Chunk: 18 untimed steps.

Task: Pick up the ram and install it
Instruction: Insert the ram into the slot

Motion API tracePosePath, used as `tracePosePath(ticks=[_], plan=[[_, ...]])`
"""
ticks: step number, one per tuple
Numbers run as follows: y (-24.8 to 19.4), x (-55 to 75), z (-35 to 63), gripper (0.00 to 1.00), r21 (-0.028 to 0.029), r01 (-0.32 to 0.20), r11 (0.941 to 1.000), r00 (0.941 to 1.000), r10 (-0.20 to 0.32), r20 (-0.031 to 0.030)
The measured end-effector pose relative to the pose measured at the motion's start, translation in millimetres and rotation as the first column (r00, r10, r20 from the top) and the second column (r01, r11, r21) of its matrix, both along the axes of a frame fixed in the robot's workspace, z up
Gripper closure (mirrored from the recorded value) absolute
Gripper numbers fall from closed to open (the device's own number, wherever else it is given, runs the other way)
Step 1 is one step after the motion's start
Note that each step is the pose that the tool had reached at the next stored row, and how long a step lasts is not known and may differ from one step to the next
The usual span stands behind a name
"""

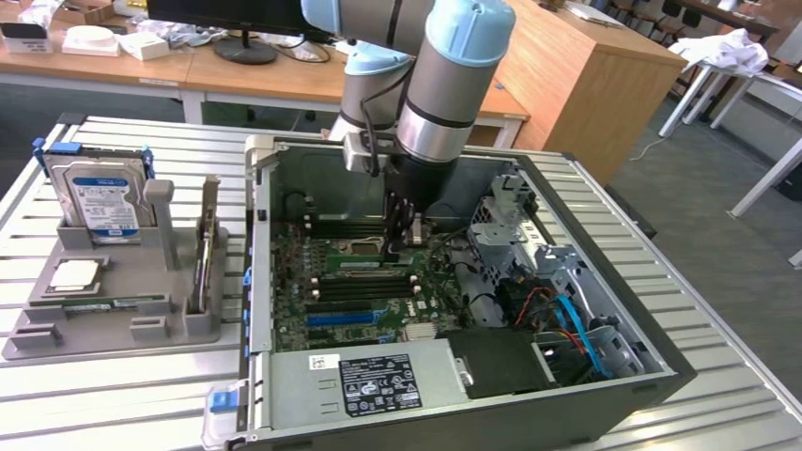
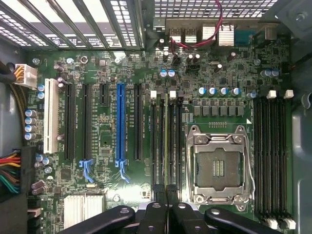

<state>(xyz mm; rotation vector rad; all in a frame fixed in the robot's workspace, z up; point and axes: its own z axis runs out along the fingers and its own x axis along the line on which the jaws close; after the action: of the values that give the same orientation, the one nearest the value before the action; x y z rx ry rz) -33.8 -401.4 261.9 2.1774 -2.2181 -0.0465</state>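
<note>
My gripper [image 1: 408, 237] reaches down inside the open computer case [image 1: 626, 310], just above the motherboard [image 1: 363, 291] beside the processor socket [image 2: 219, 168]. In the wrist view the gripper [image 2: 167, 197] is shut on the ram [image 2: 167, 141]. I see the ram edge-on as a thin green strip running away from the black fingers [image 2: 155, 214]. It lies in line with the bank of memory slots [image 2: 157, 146] next to the socket, between their white end clips. Whether it touches a slot I cannot tell.
A grey parts holder [image 1: 113, 310] stands on the slatted table at the exterior view's left. It carries a hard drive [image 1: 103, 202], a square silver chip [image 1: 75, 274] and a thin board standing on edge [image 1: 205, 249]. A second bank of memory slots [image 2: 273, 161] lies beyond the socket. Cables and a drive cage [image 1: 551, 272] crowd the case's right.
</note>
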Motion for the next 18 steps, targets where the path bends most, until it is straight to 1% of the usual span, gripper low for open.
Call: tracePosePath(ticks=[13, 18], plan=[[0.0, 0.0, -8.6, 0.88, 0.0, 0.0, 1.0, 1.0, 0.0, 0.0], [-0.1, 0.0, -10.4, 0.88, -0.0003, 0.0, 1.0, 1.0, 0.0, -0.0001]])
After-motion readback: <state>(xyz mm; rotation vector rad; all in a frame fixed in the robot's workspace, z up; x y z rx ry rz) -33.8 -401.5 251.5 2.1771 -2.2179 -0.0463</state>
